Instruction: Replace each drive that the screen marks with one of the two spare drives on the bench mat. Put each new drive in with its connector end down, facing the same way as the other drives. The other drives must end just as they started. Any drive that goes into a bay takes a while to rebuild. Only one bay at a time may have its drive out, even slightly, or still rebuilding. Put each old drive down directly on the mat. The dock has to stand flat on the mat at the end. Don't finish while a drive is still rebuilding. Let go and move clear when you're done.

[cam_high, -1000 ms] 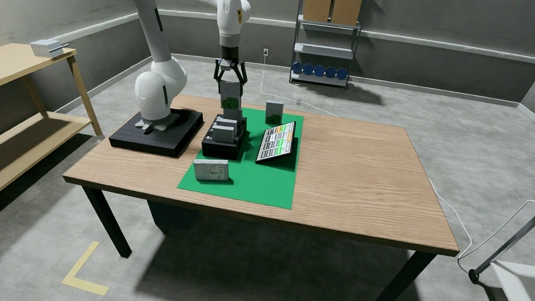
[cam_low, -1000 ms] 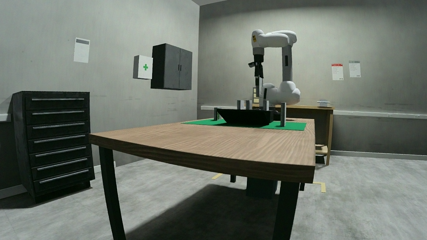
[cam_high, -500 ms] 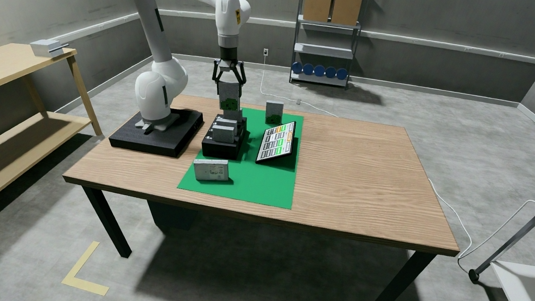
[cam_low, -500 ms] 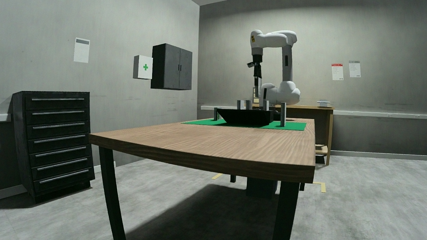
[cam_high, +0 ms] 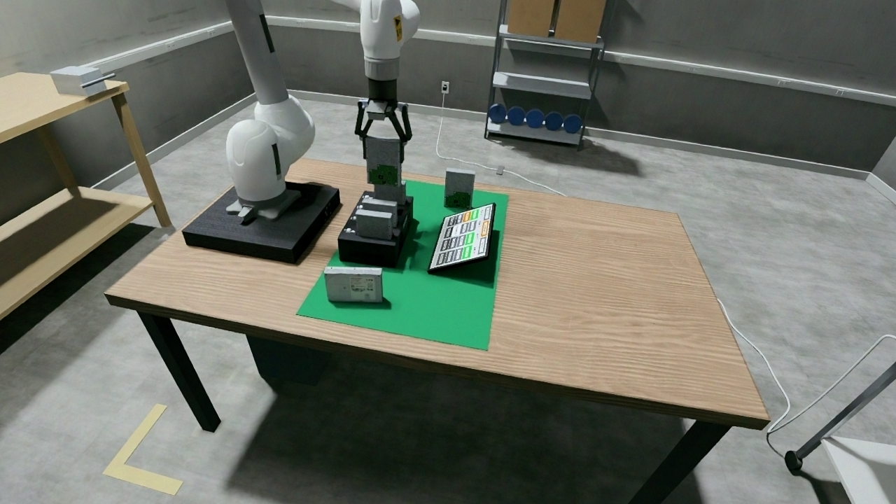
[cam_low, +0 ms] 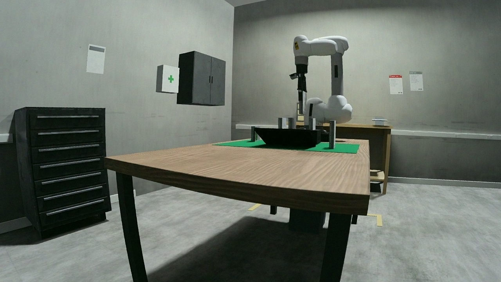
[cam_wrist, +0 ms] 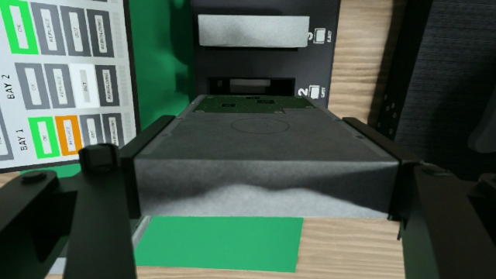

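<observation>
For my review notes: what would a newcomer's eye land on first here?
Most likely the bright green mat on the wooden table. Above the black dock at its far left part, the arm's black pincer grips a grey drive by its sides. Right of the dock in the top view, a tilted screen shows green and orange fields.
</observation>
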